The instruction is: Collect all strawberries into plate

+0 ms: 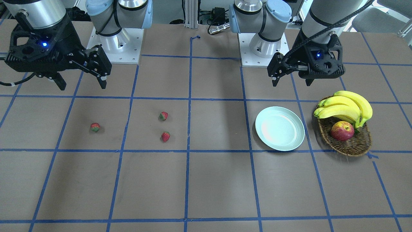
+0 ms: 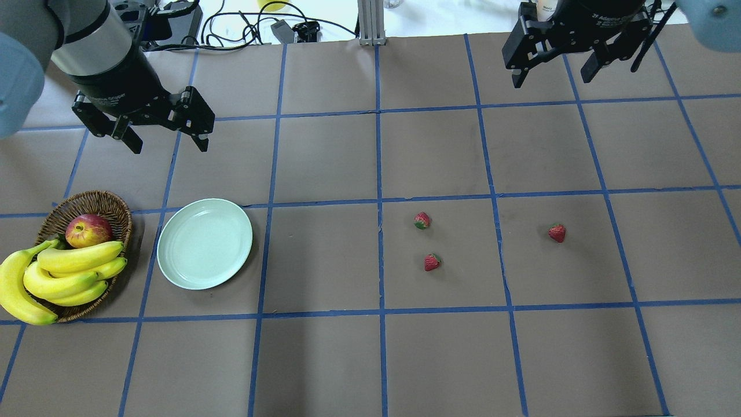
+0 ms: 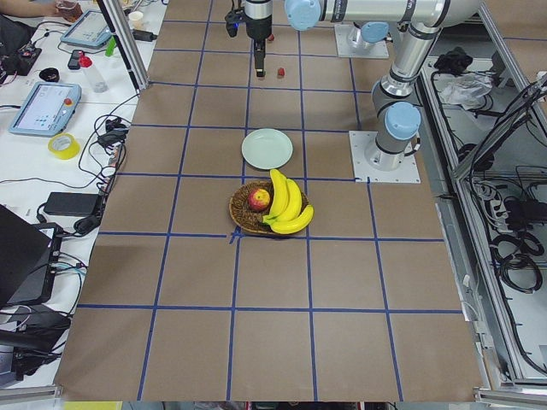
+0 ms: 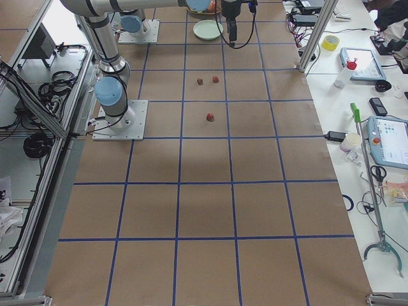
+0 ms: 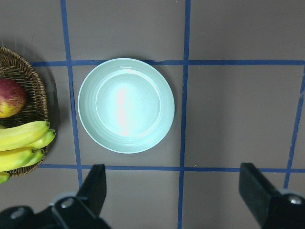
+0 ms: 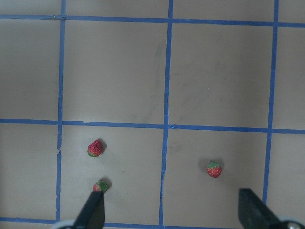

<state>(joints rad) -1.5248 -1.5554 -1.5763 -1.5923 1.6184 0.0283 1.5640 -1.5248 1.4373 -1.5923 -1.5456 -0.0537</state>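
As right end effector (image 2: 550, 81) hovers, 3 strawberries (image 2: 431, 262) below (tabletop (image 2: 324, 249)).

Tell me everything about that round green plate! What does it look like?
The plate is round, shallow and pale mint green, with a raised rim and faint rings inside. It looks smooth and shiny, maybe plastic, and light glares off its middle. It lies flat, right side up, on the brown table, with nothing in it. One edge covers a bit of a blue tape line. The wicker basket sits close beside it, not touching.
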